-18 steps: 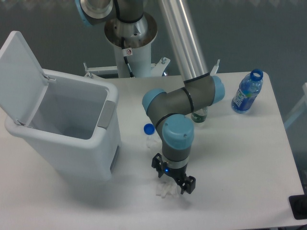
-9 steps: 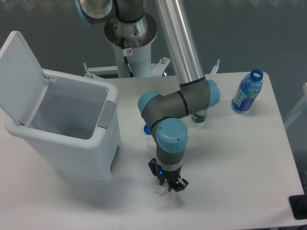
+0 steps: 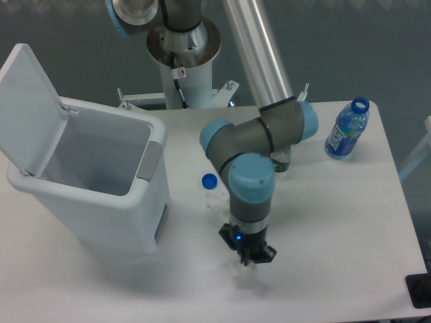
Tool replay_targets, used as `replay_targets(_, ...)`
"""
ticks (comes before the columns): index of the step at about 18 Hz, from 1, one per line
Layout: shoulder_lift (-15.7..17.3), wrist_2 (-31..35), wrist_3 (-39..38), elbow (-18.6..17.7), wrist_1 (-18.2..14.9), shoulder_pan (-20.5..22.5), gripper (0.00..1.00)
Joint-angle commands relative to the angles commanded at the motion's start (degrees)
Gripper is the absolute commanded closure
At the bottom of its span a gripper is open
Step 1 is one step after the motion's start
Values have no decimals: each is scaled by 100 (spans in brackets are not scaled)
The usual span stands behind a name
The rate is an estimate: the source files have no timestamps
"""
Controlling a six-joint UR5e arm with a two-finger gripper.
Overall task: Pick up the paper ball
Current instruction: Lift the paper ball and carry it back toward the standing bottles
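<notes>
My gripper point(image 3: 249, 262) points straight down at the front middle of the table, with its jaws drawn close together. The paper ball point(image 3: 241, 272) is a small lumpy white wad. Only a bit of it shows, at and just below the fingertips, pinched between them. The rest is hidden by the fingers and blends with the white table. I cannot tell whether it still touches the table.
A white bin point(image 3: 94, 188) with its lid up stands at the left. A blue cap point(image 3: 209, 180) on a pale object point(image 3: 215, 198) lies just left of the wrist. A blue bottle point(image 3: 347, 128) stands at the back right. A small greenish bottle point(image 3: 280, 162) is behind the arm.
The jaws have gone from wide open around the paper ball to close together on it. The wrist has turned and shifted slightly right.
</notes>
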Motion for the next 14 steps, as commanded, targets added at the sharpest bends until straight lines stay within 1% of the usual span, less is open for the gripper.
replay_targets(2, 114, -62, 290, 184, -483, 97, 100)
replay_targets(4, 141, -54, 484, 500, -1185, 220, 100)
replay_targets(7, 124, -36, 528, 1141, -2205, 335, 100)
replay_targets(8, 98, -27, 546, 1335, -2513, 361, 100)
replay_targets(9, 80, 34, 555, 1476, -2751, 379, 100)
replay_targets(10, 80, 165, 616, 1581, -2910, 388, 100)
replay_targets(14, 97, 438, 1344, 1766, -3279, 388, 100)
